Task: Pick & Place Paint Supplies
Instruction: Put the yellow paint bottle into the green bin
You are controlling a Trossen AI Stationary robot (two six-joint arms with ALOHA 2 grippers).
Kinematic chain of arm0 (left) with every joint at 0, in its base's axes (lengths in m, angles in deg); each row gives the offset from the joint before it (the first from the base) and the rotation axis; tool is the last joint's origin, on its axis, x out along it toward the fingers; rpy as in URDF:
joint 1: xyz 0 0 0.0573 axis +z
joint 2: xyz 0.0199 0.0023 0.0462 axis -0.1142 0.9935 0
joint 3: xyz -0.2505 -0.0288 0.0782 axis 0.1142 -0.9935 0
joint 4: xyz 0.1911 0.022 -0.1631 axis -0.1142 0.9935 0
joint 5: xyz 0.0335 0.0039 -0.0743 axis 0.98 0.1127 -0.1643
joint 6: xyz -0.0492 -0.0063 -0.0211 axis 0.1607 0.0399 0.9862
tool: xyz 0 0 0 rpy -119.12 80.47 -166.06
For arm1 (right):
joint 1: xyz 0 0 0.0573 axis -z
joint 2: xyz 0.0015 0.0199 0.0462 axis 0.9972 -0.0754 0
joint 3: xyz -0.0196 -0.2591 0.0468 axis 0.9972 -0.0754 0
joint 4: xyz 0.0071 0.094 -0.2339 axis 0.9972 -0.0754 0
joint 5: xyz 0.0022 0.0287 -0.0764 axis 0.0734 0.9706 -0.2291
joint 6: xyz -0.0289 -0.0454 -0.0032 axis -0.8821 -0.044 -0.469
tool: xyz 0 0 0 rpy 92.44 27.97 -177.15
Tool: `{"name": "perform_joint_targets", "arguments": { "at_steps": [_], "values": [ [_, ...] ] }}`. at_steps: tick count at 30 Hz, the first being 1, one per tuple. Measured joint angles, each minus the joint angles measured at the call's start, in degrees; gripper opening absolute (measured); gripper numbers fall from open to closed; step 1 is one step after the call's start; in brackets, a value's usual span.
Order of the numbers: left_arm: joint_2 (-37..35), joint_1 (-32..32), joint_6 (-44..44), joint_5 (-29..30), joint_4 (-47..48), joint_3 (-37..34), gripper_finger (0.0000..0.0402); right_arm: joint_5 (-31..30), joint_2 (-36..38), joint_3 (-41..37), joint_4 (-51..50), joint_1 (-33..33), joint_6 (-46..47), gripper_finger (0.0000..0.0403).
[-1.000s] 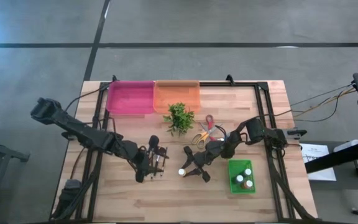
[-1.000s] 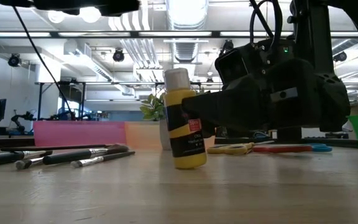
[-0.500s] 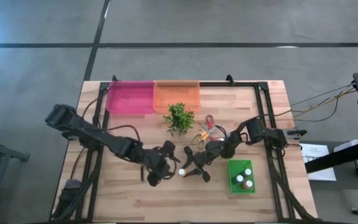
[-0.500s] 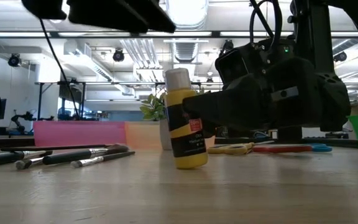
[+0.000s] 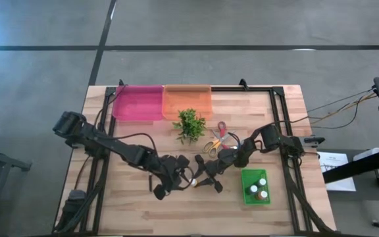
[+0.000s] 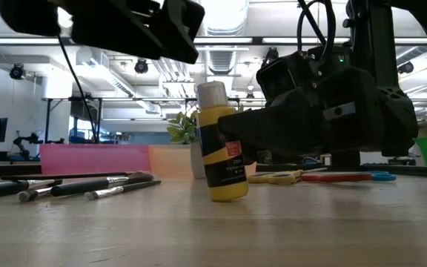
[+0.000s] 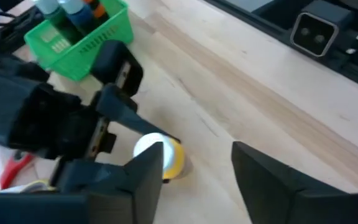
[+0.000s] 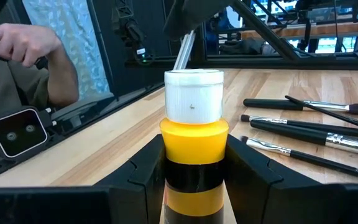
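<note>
A yellow paint bottle (image 6: 225, 163) with a white cap (image 8: 193, 94) stands upright on the wooden table, and my right gripper (image 8: 193, 180) is shut on it. My left gripper (image 7: 194, 171) hangs open above and to the left of the cap (image 7: 146, 145), clear of it, and shows dark at the top of the low view (image 6: 184, 30). Several dark-handled brushes (image 6: 80, 185) lie flat on the table left of the bottle. A green basket (image 5: 255, 186) at the right holds small capped bottles. My right gripper pinches the bottle's yellow and black body (image 8: 193, 158) between its two fingers, below the cap. The fingers (image 8: 145, 171) come in level from the table's right side. The bottle stays upright with its base (image 6: 227, 197) on the table.
Scissors (image 5: 216, 141) and a leafy green plant (image 5: 189, 125) lie behind the bottle. A pink bin (image 5: 138, 102) and an orange bin (image 5: 187, 101) stand at the far edge. A person's hand (image 8: 23, 43) shows beyond the table.
My left gripper has swung from above the brushes toward the table's right, over to the yellow bottle, sinking a little and tipping further downward. The bottle and my right gripper have kept still.
</note>
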Motion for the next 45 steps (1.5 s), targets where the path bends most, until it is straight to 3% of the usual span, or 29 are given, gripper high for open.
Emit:
{"name": "perform_joint_targets", "arguments": {
  "at_steps": [22, 45],
  "values": [
    [4.8, 2.6, 0.2, 0.0, -5.8, 1.4, 0.0009, 0.0, 0.1, -0.1, 0.1, 0.3, 1.3, 0.0128],
    [7.0, 4.0, 1.0, -0.9, -7.7, 1.3, 0.0007, 0.2, 0.1, -0.2, 0.2, 0.2, 0.7, 0.0128]
  ]
}}
